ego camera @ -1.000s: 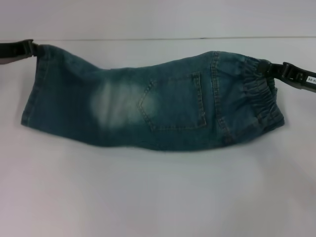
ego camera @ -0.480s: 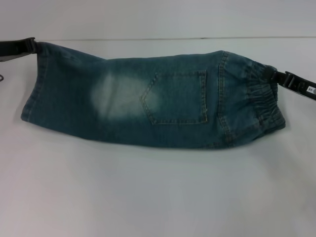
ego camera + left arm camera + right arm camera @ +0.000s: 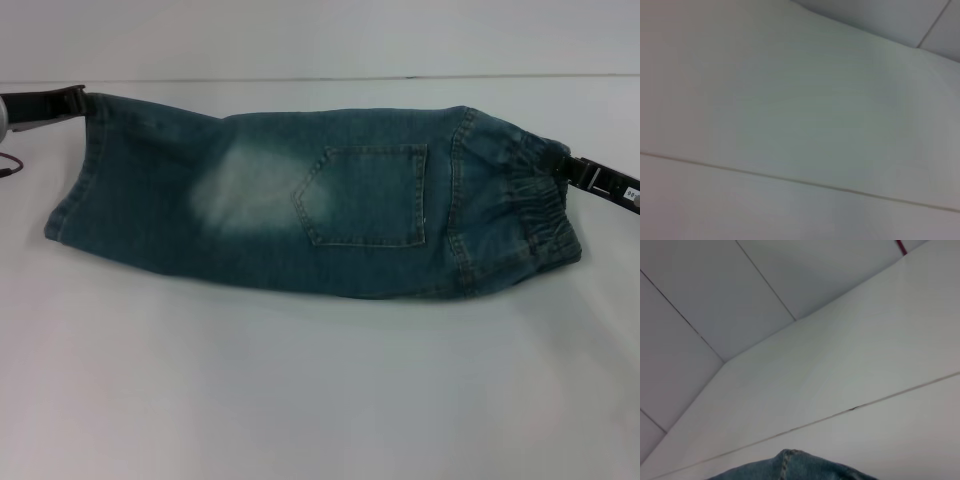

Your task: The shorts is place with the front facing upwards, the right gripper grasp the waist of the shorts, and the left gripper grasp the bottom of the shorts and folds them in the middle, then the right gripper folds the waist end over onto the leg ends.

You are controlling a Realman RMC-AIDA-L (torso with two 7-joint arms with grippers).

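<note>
Shorts (image 3: 310, 215) folded lengthwise, stretched between left pincer (image 3: 72, 103) clamping hem and right pincer (image 3: 572, 170) clamping waist (image 3: 535, 200); waist-over-legs fold remains.

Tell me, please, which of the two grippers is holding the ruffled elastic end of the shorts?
The right gripper, the one with the small white label, holds the gathered waist. The unlabelled left gripper grips the flat hemmed bottom of the shorts at the opposite end.

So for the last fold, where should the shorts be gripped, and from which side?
Probably at the waist, coming from the robot's right. The shorts lie lengthwise with that gathered band bunched at the right end, where the right gripper already pinches its far corner; the left gripper holds the leg ends.
</note>
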